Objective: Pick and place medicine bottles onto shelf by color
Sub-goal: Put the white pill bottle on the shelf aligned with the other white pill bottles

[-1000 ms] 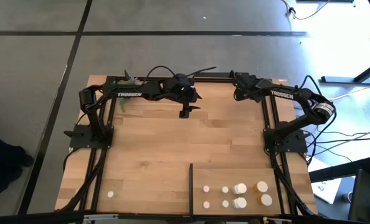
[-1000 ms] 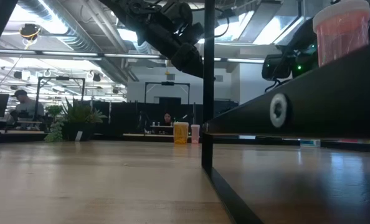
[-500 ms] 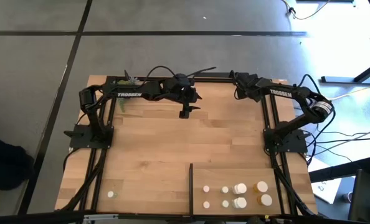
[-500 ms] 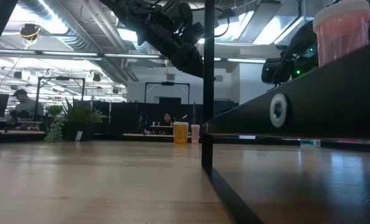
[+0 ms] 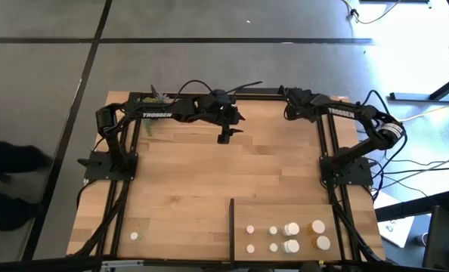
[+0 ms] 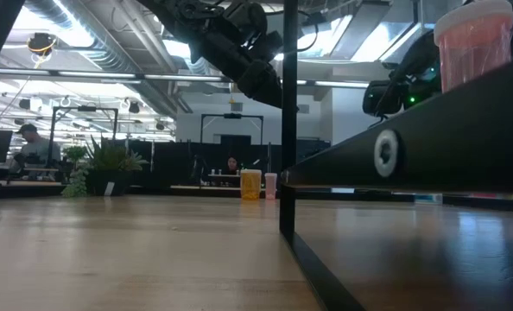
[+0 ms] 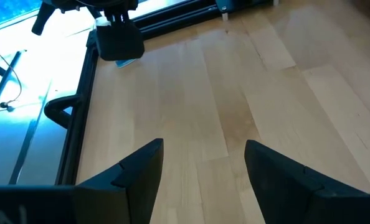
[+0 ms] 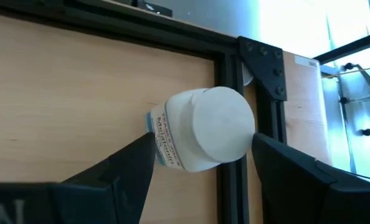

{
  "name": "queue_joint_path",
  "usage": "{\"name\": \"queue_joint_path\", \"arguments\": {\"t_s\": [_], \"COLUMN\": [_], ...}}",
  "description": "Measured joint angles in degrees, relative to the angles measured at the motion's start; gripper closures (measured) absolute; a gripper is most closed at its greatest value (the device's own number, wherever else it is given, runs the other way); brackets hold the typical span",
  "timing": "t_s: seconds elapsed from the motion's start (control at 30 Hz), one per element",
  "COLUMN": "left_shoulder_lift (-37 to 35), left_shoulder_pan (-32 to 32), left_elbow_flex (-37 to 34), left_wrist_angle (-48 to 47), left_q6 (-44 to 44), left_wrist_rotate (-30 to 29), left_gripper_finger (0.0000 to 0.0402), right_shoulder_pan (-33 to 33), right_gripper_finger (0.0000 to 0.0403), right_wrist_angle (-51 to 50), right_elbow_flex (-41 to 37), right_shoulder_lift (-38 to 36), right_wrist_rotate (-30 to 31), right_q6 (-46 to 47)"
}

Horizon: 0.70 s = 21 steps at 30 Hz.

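Note:
My right gripper (image 8: 202, 140) is at the table's far right corner (image 5: 291, 106), shut on a white medicine bottle (image 8: 200, 137) with a white cap. My left gripper (image 7: 203, 146) stands open above the far middle of the table (image 5: 224, 136), with only bare wood between its fingers. The shelf (image 5: 285, 215), a light-wood panel with a black strip (image 5: 231, 227) on its left side, lies at the near right. On it stand several white bottles (image 5: 290, 228) and two orange ones (image 5: 316, 226). One small white bottle (image 5: 134, 236) stands on the table at the near left. My right gripper pinches the white bottle by the sides of its body (image 8: 160, 142) between its two fingers. The fingers slant down toward the far right corner. The bottle is tilted, with its cap (image 8: 222, 124) turned back toward the wrist. The bottle itself hides its bottom end.
A small green plant (image 5: 155, 98) stands at the far left corner. The black table frame (image 8: 232, 74) runs right beside the held bottle. In the low view a pinkish bottle (image 6: 472, 39) stands on the shelf's edge. Bare wood lies across the table's middle (image 5: 232, 170).

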Motion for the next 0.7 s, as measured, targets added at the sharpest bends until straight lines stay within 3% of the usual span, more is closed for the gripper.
{"name": "queue_joint_path", "arguments": {"t_s": [0.33,0.7], "left_shoulder_lift": [0.0,0.0], "left_shoulder_pan": [-0.02,0.0], "left_elbow_flex": [0.0,0.0], "left_wrist_angle": [0.0,0.0], "left_q6": [0.0,0.0], "left_wrist_rotate": [-0.01,0.01], "left_gripper_finger": [0.0182,0.0182], "right_shoulder_pan": [-0.27,-0.27], "right_gripper_finger": [0.0136,0.0136], "right_wrist_angle": [1.6,5.56], "right_elbow_flex": [0.0,0.0], "right_shoulder_lift": [0.04,0.04], "right_wrist_rotate": [-4.3,-1.83], "right_q6": [-3.0,-3.11]}}
